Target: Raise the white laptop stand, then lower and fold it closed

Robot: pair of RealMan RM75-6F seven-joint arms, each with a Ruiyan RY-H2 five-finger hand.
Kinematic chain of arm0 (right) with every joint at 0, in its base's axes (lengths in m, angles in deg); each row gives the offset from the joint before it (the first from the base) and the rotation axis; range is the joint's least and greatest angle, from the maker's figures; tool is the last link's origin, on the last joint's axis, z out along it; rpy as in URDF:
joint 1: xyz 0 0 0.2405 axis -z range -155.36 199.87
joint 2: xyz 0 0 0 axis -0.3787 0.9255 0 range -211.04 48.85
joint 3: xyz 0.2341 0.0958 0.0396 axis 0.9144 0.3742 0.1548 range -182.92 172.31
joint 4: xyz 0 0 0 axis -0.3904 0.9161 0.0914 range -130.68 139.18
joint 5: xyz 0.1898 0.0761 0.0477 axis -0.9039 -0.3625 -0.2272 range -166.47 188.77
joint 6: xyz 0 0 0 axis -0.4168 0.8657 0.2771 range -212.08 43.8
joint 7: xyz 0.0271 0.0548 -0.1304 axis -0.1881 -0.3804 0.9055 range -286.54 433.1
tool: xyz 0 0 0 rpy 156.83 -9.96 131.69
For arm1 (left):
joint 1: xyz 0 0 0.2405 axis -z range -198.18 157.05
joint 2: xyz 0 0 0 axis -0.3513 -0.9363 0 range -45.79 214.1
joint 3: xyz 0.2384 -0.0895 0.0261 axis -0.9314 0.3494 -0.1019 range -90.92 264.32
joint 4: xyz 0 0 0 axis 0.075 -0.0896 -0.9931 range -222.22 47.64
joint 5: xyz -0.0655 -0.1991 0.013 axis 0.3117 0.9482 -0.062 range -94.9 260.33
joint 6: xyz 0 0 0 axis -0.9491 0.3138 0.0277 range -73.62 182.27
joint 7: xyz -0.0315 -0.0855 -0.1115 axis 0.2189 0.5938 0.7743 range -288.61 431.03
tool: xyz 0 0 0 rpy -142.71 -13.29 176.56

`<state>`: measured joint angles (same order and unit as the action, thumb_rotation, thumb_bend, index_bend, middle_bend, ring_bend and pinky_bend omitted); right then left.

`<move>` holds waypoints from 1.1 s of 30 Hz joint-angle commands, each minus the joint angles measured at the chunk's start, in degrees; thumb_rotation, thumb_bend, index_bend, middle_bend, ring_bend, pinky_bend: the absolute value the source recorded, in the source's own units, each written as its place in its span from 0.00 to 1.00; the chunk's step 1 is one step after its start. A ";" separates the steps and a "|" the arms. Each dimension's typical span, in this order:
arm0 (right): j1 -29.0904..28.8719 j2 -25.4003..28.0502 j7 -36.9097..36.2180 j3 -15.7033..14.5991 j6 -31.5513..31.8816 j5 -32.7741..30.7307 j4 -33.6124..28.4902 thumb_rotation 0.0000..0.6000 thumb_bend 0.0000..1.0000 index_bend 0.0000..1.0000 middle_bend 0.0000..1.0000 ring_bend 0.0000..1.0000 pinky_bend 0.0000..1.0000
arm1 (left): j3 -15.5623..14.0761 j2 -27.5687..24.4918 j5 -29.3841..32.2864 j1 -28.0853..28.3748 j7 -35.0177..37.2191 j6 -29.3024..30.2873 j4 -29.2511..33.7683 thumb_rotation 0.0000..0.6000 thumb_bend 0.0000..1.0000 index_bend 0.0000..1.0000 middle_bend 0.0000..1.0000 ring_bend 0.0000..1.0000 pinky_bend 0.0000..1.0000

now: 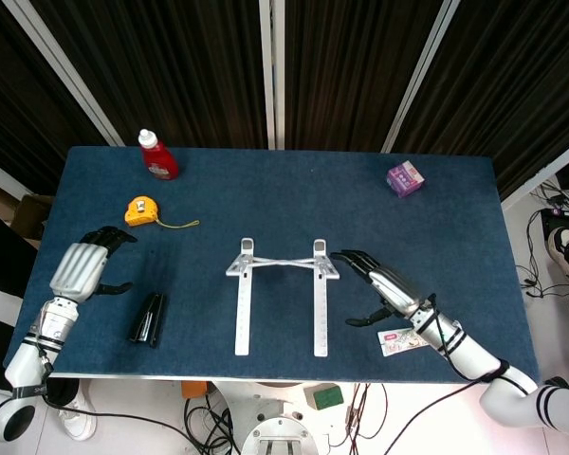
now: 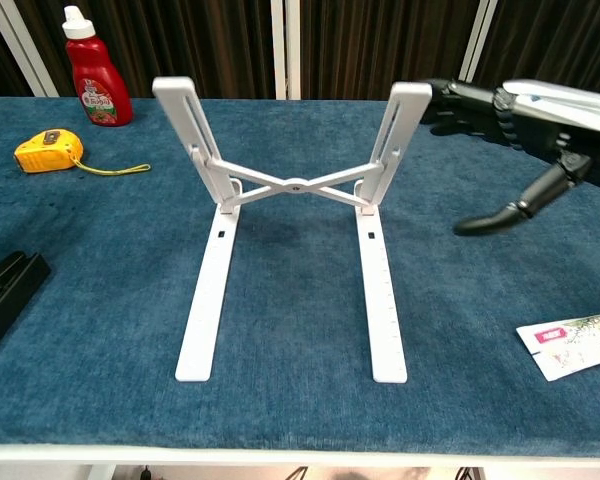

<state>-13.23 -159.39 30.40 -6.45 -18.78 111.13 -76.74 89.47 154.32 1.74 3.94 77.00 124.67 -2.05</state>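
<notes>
The white laptop stand [image 1: 244, 308] sits mid-table, its two long rails pointing at the front edge. In the chest view the stand [image 2: 295, 185] has its uprights tilted and splayed outward, with the cross brace low and nearly flat. My right hand [image 1: 384, 284] is open with fingers spread, just right of the right upright. The chest view shows this hand [image 2: 525, 120] beside the upright's top [image 2: 405, 100]; contact cannot be made out. My left hand [image 1: 81, 268] is open near the table's left edge, far from the stand and holding nothing.
A black stapler-like object [image 1: 149, 318] lies front left, by the left hand. A toothpaste tube [image 1: 403, 338] lies front right under the right forearm. A yellow tape measure [image 1: 140, 210], a red bottle [image 1: 157, 155] and a purple box [image 1: 405, 177] stand further back.
</notes>
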 commanded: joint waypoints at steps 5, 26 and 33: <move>4.48 2.39 11.58 -4.63 1.08 0.05 0.24 1.00 0.00 0.00 0.10 0.00 0.00 | 1.42 1.04 -1.68 2.15 -0.09 -1.42 -1.18 1.00 0.10 0.26 0.24 0.17 0.24; 5.27 -10.17 56.83 -1.56 6.52 9.13 2.47 1.00 0.00 0.61 0.61 0.51 0.56 | 5.46 21.76 2.10 21.06 -10.83 -23.11 -20.23 1.00 0.06 0.12 0.07 0.06 0.16; 6.01 -14.87 54.19 -2.09 7.92 8.15 8.99 1.00 0.00 0.63 0.66 0.58 0.62 | 4.96 21.98 1.94 20.38 -9.05 -21.29 -19.90 1.00 0.05 0.12 0.06 0.06 0.16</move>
<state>-7.42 -173.12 85.38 -8.40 -11.36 119.50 -69.11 94.54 176.38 3.71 24.46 67.52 103.16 -22.22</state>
